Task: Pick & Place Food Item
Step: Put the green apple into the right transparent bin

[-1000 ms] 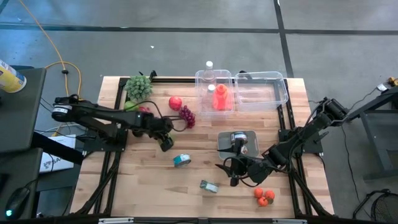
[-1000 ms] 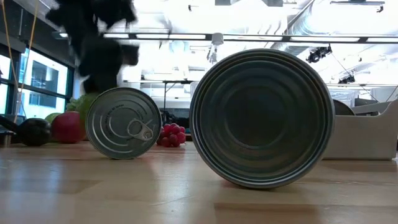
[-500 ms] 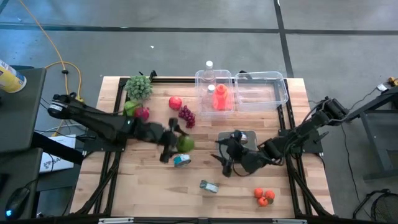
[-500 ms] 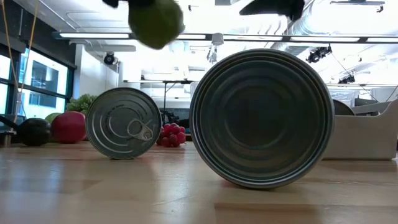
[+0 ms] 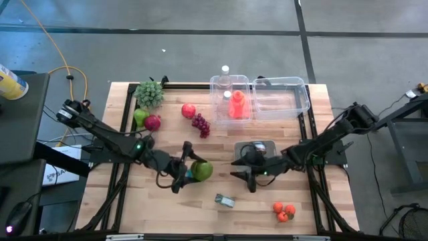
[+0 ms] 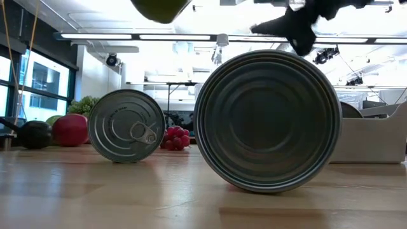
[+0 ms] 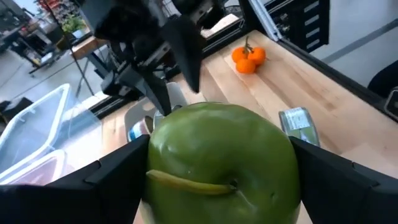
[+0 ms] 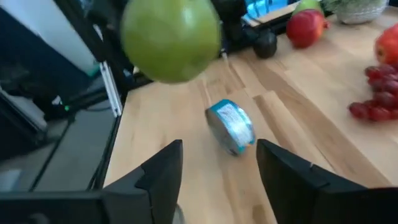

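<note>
Green apple [image 5: 201, 170] pinched in left gripper [image 5: 190, 171], now lifted and carried mid-table toward right gripper [image 5: 245, 175], up from beside grapes [image 5: 200, 124]. Right fingers spread, swung in facing apple. Looks like handover or placement pending; pick done.

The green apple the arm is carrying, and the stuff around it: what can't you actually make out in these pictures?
- Green apple: low view, top cut off by the picture's edge.
- Left gripper: high view, fingertips hidden behind the apple.
- Blue-labelled can: high view, hidden under the apple.
- Right gripper: open, but what lies on the grey tray is hidden by the arm.
</note>
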